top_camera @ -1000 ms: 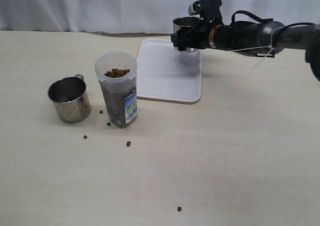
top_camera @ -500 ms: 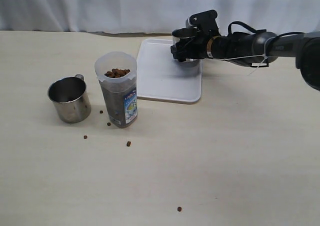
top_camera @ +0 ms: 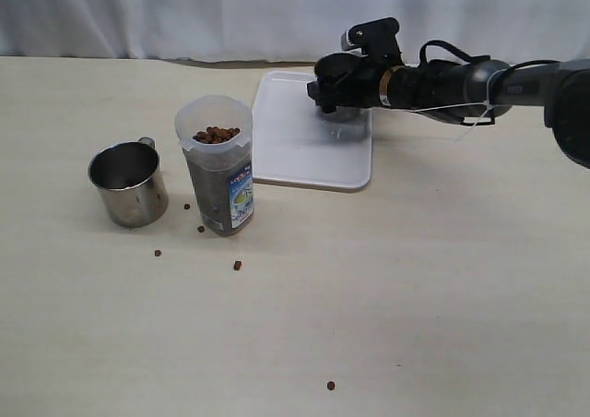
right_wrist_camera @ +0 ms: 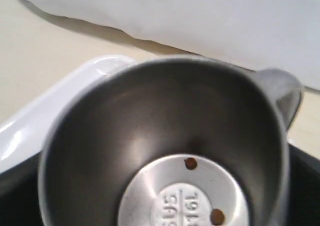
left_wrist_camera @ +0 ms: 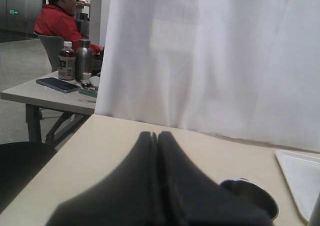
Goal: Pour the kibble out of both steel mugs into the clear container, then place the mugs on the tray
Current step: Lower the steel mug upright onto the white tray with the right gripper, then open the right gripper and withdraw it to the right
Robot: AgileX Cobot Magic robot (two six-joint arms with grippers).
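One steel mug [top_camera: 343, 113] stands on the far right corner of the white tray [top_camera: 295, 149]. My right gripper [top_camera: 334, 76] reaches over it, its fingers on either side, and whether they still press on the mug does not show. The right wrist view looks down into this mug [right_wrist_camera: 150, 116], where two kibble pellets [right_wrist_camera: 190, 163] lie on the bottom. The other steel mug [top_camera: 129, 183] stands upright left of the clear container [top_camera: 217, 163], which is filled with kibble [top_camera: 216, 135] to near its rim. My left gripper [left_wrist_camera: 157, 133] is shut on nothing, off the exterior view.
Several loose pellets [top_camera: 237, 265] lie on the table round the container, and one [top_camera: 330, 386] lies near the front edge. A white curtain [top_camera: 184, 11] closes the back. Beyond the table's left end stands another table with bottles [left_wrist_camera: 67, 61].
The right gripper has brought its mug down and slightly left onto the tray's far corner. The left mug, the container and the left gripper have not moved.
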